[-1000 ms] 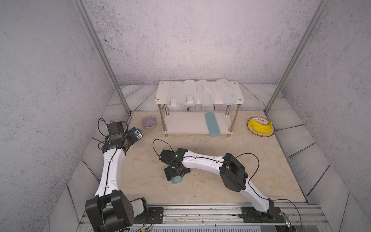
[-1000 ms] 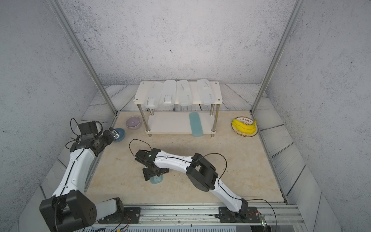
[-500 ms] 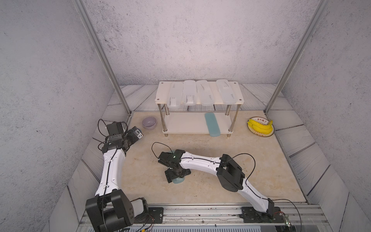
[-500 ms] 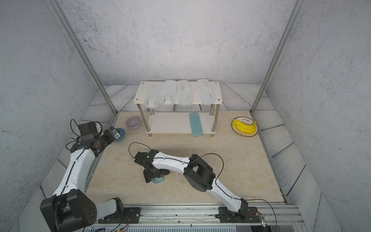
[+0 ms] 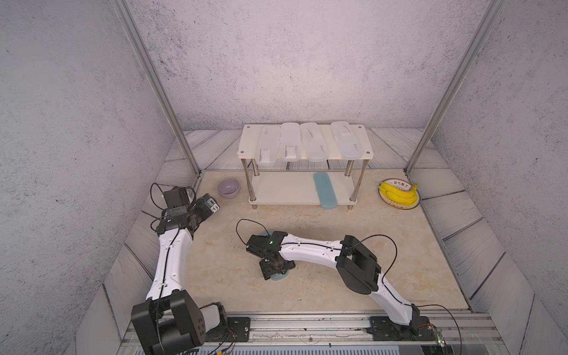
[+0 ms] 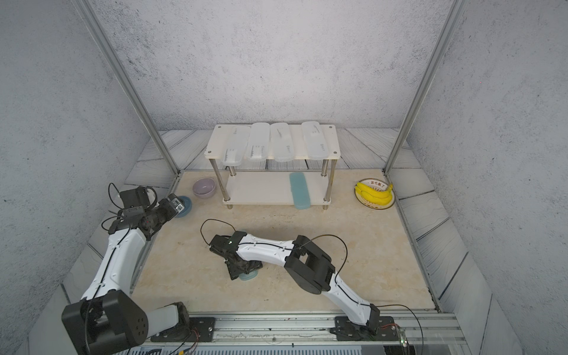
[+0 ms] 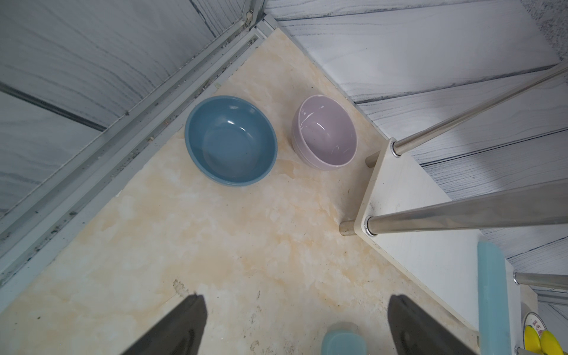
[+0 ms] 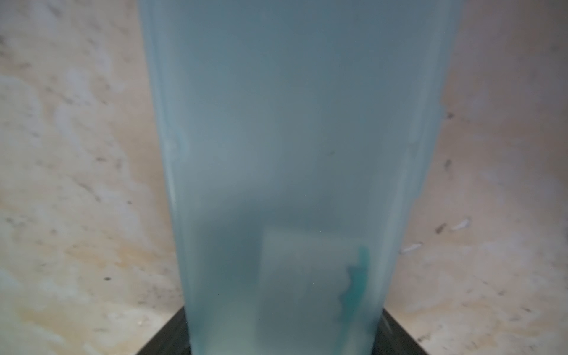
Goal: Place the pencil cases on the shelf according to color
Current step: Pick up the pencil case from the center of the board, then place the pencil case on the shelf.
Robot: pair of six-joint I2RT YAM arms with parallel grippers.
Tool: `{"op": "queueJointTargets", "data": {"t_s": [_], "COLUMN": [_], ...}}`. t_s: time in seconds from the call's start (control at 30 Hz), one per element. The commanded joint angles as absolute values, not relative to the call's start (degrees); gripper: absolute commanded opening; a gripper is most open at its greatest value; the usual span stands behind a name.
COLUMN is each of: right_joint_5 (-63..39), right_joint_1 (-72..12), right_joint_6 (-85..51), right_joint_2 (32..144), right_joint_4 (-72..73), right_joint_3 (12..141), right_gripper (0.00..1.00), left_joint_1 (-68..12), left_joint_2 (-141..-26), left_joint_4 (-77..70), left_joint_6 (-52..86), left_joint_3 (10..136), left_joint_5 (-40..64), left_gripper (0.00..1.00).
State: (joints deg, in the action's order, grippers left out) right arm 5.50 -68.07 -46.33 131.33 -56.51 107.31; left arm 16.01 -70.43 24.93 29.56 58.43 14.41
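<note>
Teal pencil case lay lower centre of frame, between the jaws of right gripper; grip could not be told. Second teal case lay on lower board of shelf. Left gripper stood spread, empty.

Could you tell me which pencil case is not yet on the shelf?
The teal-blue case on the table, under the right gripper; the other five lie on the shelf.

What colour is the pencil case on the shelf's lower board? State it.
Teal-blue, translucent. The pencil case shows best in a top view.
</note>
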Motion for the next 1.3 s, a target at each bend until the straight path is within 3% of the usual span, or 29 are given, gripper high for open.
{"op": "queueJointTargets", "data": {"t_s": [0.0,0.3,0.77,0.97,1.27], "right_joint_5": [12.1,15.8,14.0,13.7,12.2], "right_joint_1": [-67.9,-59.3,-46.2,-44.5,-43.9], "right_joint_6": [-46.4,-41.9,-32.2,-30.1,-29.9], "right_joint_2": [126.7,117.5,130.9,135.7,140.2], "right_joint_4": [-58.9,-56.3,-55.4,-54.4,-60.9], "right_joint_3": [105.2,100.5,119.4,125.5,136.4], "right_gripper": [0.57,0.61,0.61,0.69,0.94], "left_joint_1": [16.6,16.4,16.4,16.4,16.3], "left_joint_2": [-69.0,-68.4,-68.5,-70.0,-70.1], "left_joint_4": [24.4,24.0,22.6,21.8,21.3], "left_joint_6": [29.1,29.1,29.9,31.0,31.5], "left_joint_3": [57.5,56.9,56.3,56.7,56.4], "left_joint_5": [14.0,14.7,17.9,20.9,22.3], "left_gripper": [0.99,0.99,0.98,0.98,0.99]}}
